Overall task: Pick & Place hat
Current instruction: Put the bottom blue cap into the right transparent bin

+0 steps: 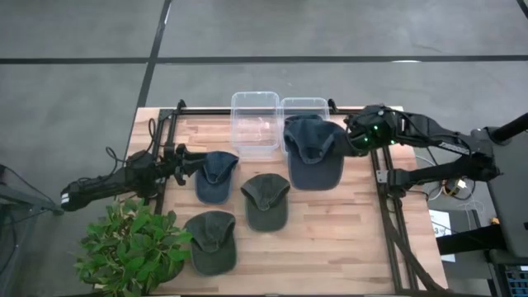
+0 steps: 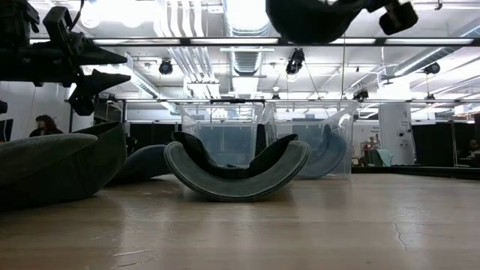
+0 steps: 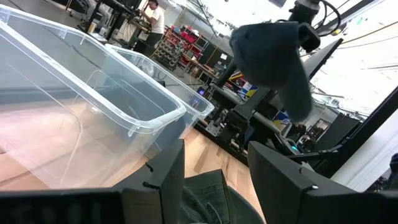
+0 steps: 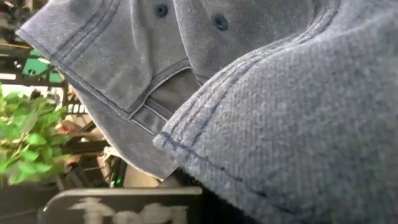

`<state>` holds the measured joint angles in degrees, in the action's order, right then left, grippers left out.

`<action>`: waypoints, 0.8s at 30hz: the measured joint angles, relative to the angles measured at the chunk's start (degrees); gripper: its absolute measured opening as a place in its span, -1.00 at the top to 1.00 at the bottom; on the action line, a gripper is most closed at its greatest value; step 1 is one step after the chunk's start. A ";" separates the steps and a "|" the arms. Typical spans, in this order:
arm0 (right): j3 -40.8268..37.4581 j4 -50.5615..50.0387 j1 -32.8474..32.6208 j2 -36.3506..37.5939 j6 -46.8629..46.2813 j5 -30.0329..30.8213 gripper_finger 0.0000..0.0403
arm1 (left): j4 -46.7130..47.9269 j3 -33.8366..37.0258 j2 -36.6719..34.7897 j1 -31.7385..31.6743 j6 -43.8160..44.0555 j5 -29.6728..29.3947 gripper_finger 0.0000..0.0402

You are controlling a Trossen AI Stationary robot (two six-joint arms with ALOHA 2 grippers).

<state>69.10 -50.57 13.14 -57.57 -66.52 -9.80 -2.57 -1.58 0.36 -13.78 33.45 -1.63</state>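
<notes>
A large dark blue fabric cap [image 1: 313, 151] hangs from the right gripper [image 1: 356, 136], covering part of the right clear plastic bin [image 1: 305, 107] beside the left clear plastic bin [image 1: 254, 122]. The left gripper [image 1: 183, 160] sits at a smaller blue cap [image 1: 217, 175]. Two grey-green caps [image 1: 266, 200] [image 1: 212, 240] lie nearer, by a leafy green plant [image 1: 132, 247] on the pale wooden table [image 1: 346, 239].

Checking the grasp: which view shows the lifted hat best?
High view: the whole blue hat hangs by the right gripper. Left wrist shows it far off, low only its underside, right wrist just fabric.
</notes>
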 joint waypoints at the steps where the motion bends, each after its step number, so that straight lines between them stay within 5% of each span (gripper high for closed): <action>1: 0.00 -0.02 1.15 -0.30 0.76 -0.45 0.96 | 0.00 0.00 0.00 0.00 0.00 0.00 0.16; 10: 0.00 2.01 19.01 -5.36 13.14 -9.75 0.96 | 0.01 0.00 0.00 -0.01 0.00 0.02 0.16; 17: 0.00 9.80 29.89 -13.66 18.31 -23.65 0.96 | 0.00 0.00 0.00 -0.01 0.00 0.02 0.16; 24: 3.50 8.86 34.74 -22.10 25.15 -25.12 0.96 | 0.02 0.00 0.00 -0.01 0.00 0.02 0.16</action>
<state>72.60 -41.71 47.88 -79.67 -41.37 -34.92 -2.55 -1.58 0.36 -13.79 33.45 -1.61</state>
